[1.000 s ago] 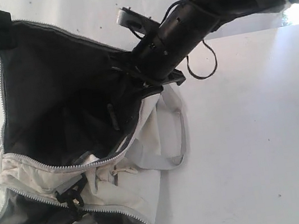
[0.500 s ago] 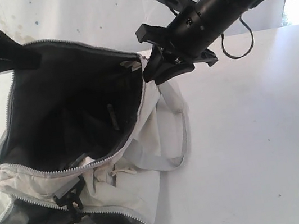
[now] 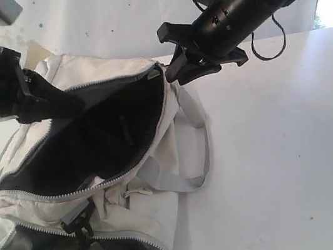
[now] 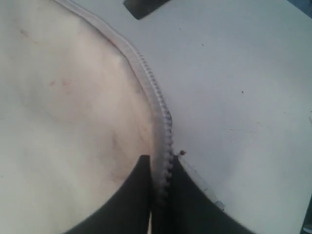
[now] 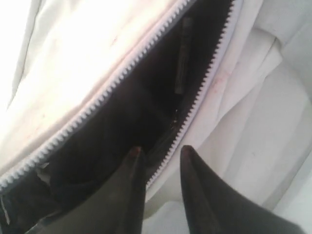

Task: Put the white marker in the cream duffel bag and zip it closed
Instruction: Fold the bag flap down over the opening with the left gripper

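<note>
Two changes: the right hand (image 5: 161, 148), jaws apart and empty, has been pulled out of the cream duffel bag (image 3: 145, 208), and its rim, clamped by the left hand (image 4: 159, 162), lowered. The white marker is hidden, likely inside.

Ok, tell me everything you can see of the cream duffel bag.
The cream duffel bag lies slumped on the white table. It is soft, stained fabric, and its grey zipper is open onto dark lining. A grey webbing strap loops off one side; a black buckle sits in front. The left gripper pinches its zipper edge; the open right gripper hangs at one end.
</note>
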